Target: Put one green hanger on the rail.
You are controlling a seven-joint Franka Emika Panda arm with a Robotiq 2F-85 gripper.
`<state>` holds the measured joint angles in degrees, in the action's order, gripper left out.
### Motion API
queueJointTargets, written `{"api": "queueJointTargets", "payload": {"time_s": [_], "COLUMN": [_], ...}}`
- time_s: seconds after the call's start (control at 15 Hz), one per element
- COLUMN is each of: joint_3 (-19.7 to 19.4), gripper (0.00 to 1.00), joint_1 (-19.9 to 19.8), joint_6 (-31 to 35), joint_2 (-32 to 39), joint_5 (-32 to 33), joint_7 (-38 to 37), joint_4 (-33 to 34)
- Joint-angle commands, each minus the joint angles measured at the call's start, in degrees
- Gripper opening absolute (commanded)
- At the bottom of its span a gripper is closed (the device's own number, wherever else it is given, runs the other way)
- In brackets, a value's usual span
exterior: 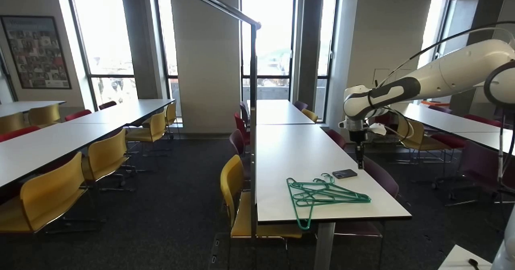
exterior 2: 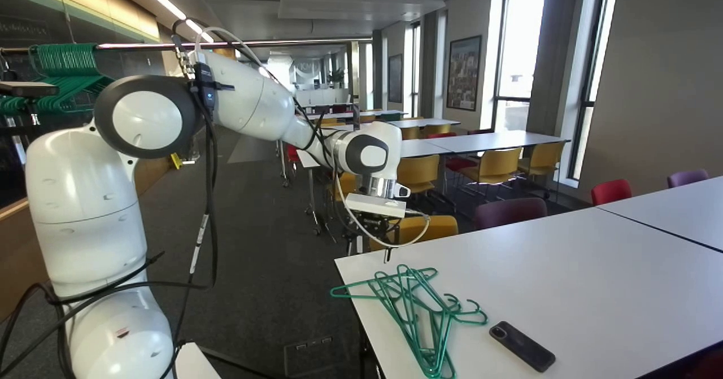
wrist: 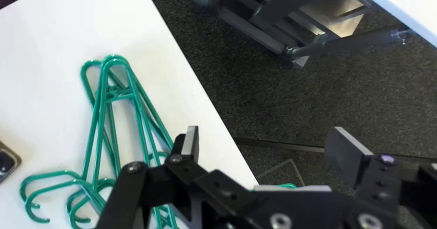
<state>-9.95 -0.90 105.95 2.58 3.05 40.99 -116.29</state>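
Several green hangers [exterior: 330,192] lie in an overlapping pile on the near end of the white table [exterior: 289,149]. They also show in an exterior view [exterior 2: 438,362], with one corner past the table edge. In the wrist view, the hangers [wrist: 102,99] lie left of and below the gripper. My gripper [exterior: 360,165] is above the table's height, apart from the pile. In the wrist view, the gripper [wrist: 266,143] is wide open and empty, over the table edge and floor. The grey rail [exterior: 225,7] runs high up. In an exterior view, the rail [exterior 2: 316,42] passes behind the arm.
A dark phone [exterior: 344,174] lies beside the hanger hooks. The rail's upright pole [exterior: 253,121] stands along the table's side. More green hangers [exterior 2: 70,62] hang bunched on the rail. A yellow chair [exterior: 231,181] and a purple chair [exterior: 380,175] flank the table.
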Motion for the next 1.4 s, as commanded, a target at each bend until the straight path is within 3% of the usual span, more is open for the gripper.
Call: {"api": "queueJointTargets", "payload": {"time_s": [0.0,0.07,0.6,0.93,1.33], "joint_3": [2.7,2.8,3.5,3.8,5.5], "gripper": [1.0,1.0,1.0,1.0,1.0], "joint_1": [-1.8,-2.0,-2.2,-3.4,-4.2], "joint_6": [0.4,0.8,0.8,2.3,6.1], "joint_2": [3.0,1.8,2.9,7.3,16.5], "joint_5": [-0.7,0.1,0.1,-5.2,-4.0], "joint_7": [4.4,1.7,2.3,8.3,7.0], "joint_4": [4.4,1.9,3.4,8.2,17.0]}}
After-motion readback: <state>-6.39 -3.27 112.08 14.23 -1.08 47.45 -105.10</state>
